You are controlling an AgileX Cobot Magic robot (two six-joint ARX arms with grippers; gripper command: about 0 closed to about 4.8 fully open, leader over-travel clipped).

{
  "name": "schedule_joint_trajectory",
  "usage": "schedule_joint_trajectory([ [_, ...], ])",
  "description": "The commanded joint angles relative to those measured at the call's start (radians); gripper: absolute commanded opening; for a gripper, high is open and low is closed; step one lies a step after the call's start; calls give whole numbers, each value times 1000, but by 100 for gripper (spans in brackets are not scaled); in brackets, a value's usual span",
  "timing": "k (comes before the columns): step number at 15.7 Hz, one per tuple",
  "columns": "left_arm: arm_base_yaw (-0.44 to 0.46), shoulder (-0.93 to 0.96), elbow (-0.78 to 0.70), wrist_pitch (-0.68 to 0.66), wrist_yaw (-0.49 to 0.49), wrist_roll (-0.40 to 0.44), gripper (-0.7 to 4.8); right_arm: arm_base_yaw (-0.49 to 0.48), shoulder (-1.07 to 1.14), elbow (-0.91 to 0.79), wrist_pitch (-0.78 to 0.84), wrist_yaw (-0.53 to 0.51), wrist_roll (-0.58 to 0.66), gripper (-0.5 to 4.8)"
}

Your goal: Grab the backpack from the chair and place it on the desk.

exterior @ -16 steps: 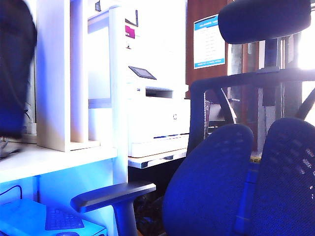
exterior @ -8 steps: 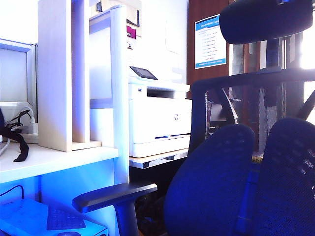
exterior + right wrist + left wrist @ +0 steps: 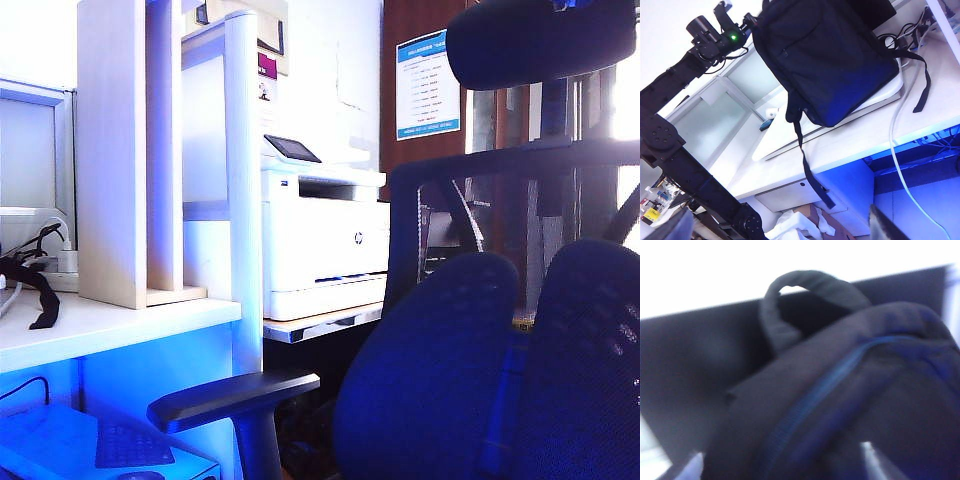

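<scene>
In the exterior view a thin black strap [image 3: 38, 290] lies on the desk [image 3: 110, 325] top at far left, the backpack itself lying outside that frame. Right of it stand pale shelf uprights [image 3: 130, 150], then a white printer [image 3: 325, 245] at mid frame, and the chair [image 3: 480, 370] fills the lower right, its armrest [image 3: 232, 395] reaching toward lower centre and its headrest at upper right.

The right wrist view shows the left arm [image 3: 675, 130] running up the left side to the left gripper [image 3: 742, 31] at the upper left, just beside the backpack [image 3: 825, 55]; whether its jaws are apart cannot be told. The backpack sits upright on the desk [image 3: 855, 135], one strap dangling over the edge. The right gripper [image 3: 780, 227] stands wide with nothing between its fingers [image 3: 885, 226].

The left wrist view, blurred, is filled by the backpack [image 3: 850, 400], its top handle [image 3: 805, 295] looped upward
</scene>
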Motion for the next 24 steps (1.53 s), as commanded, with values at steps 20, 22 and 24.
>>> schedule_joint_trajectory([
  [20,-550,-442,22,-385,417,-80,396,-245,-54,4,-12,245,-320,479],
  [22,-555,-552,-37,-403,409,-85,394,-311,-106,4,-74,276,-357,479],
  [24,-579,-681,-152,-405,376,-92,394,-331,-154,4,-183,315,-449,479],
])
